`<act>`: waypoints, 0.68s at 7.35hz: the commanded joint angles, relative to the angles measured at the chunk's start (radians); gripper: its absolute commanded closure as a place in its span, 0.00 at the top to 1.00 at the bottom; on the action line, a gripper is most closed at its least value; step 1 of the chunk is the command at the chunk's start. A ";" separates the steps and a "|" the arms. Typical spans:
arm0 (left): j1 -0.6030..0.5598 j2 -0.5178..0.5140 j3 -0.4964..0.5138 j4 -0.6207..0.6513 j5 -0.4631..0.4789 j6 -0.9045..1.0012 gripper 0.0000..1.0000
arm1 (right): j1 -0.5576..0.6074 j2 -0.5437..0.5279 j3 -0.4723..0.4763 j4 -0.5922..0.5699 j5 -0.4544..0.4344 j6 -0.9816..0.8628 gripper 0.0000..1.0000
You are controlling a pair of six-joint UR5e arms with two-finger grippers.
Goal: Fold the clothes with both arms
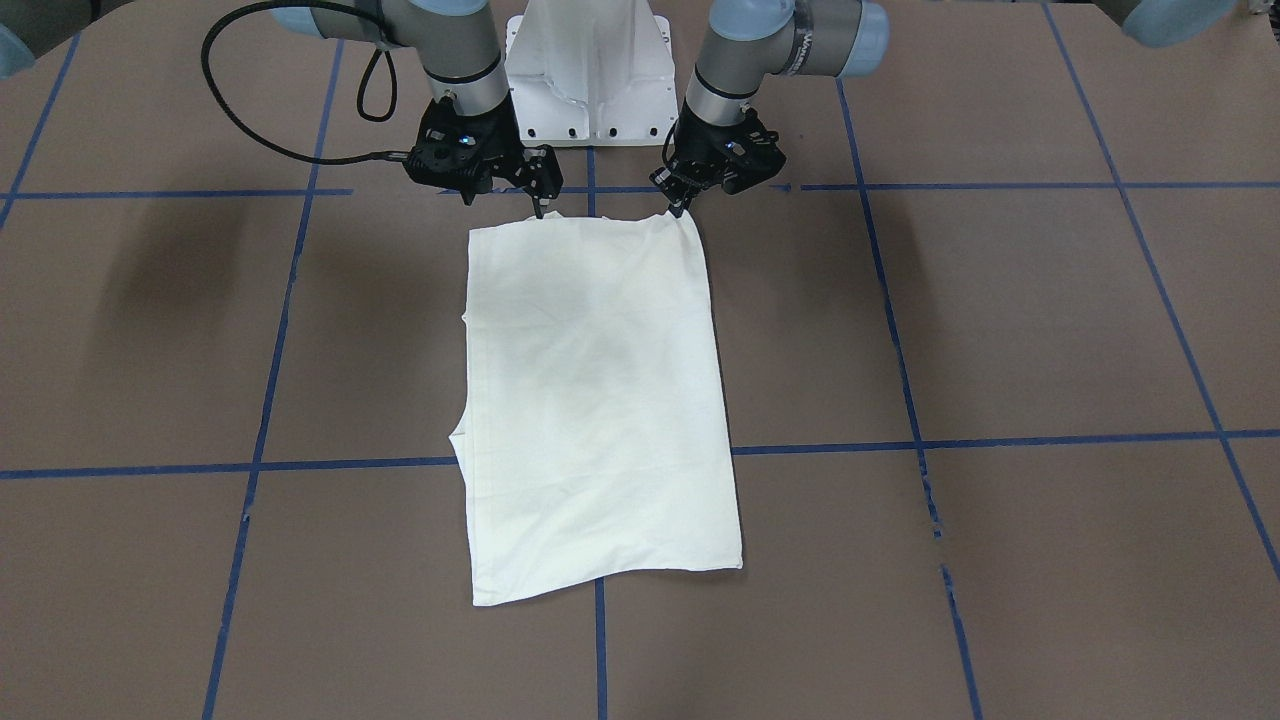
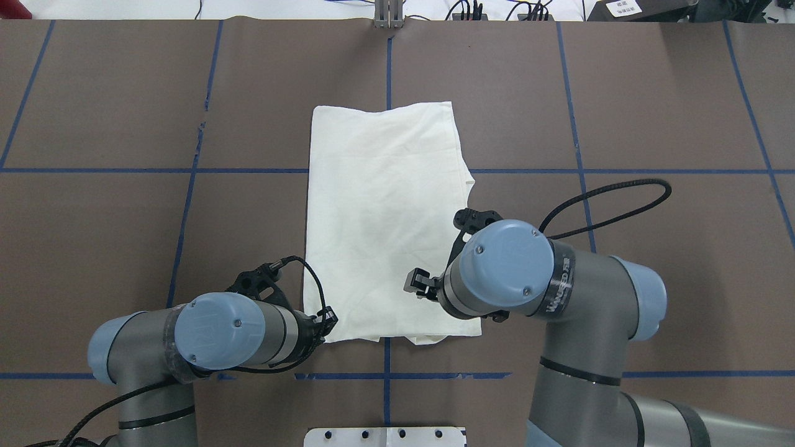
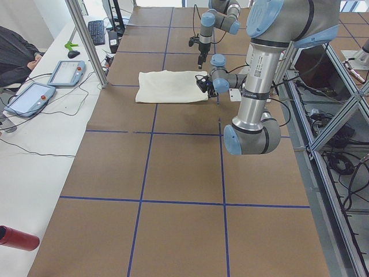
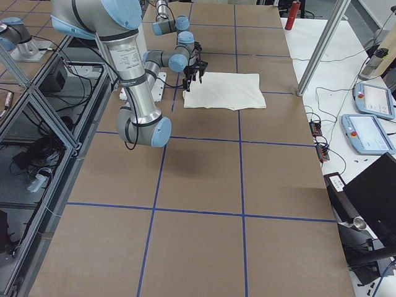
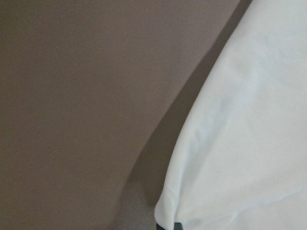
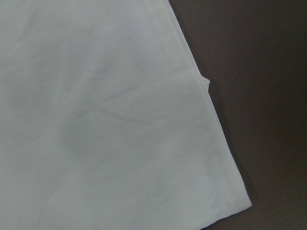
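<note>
The cream shirt (image 1: 600, 400) lies folded into a long rectangle in the middle of the table, plain side up, with no print in sight. It also shows in the overhead view (image 2: 385, 217). My left gripper (image 1: 680, 208) is shut on the shirt's near corner on its own side, and that corner (image 5: 201, 191) is lifted slightly off the table. My right gripper (image 1: 539, 208) stands with its jaws wide open above the near hem, a little inward of the other near corner (image 6: 242, 203). In the overhead view the right wrist (image 2: 503, 267) hides that gripper.
The white pedestal base (image 1: 590, 80) stands just behind both grippers. Brown table (image 1: 1000, 330) with a blue tape grid stretches out on every side of the shirt. A side desk holds tablets (image 3: 66, 72), and a metal post (image 3: 86, 40) stands at the table's edge.
</note>
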State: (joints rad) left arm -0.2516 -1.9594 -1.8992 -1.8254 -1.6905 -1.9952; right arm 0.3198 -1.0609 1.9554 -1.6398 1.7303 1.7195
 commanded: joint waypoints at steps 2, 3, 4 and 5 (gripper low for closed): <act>0.000 -0.001 -0.001 -0.002 -0.003 0.009 0.00 | -0.082 0.002 -0.165 0.153 -0.106 0.190 1.00; 0.000 -0.001 -0.001 -0.002 -0.003 0.009 0.00 | -0.079 -0.001 -0.171 0.152 -0.106 0.190 1.00; 0.000 -0.001 -0.001 -0.002 -0.003 0.012 0.00 | -0.076 -0.002 -0.173 0.143 -0.106 0.193 1.00; 0.000 -0.001 -0.001 -0.002 -0.003 0.012 0.00 | -0.073 -0.005 -0.173 0.141 -0.103 0.195 1.00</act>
State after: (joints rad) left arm -0.2516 -1.9604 -1.9006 -1.8270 -1.6934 -1.9846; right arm 0.2444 -1.0631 1.7877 -1.4974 1.6267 1.9100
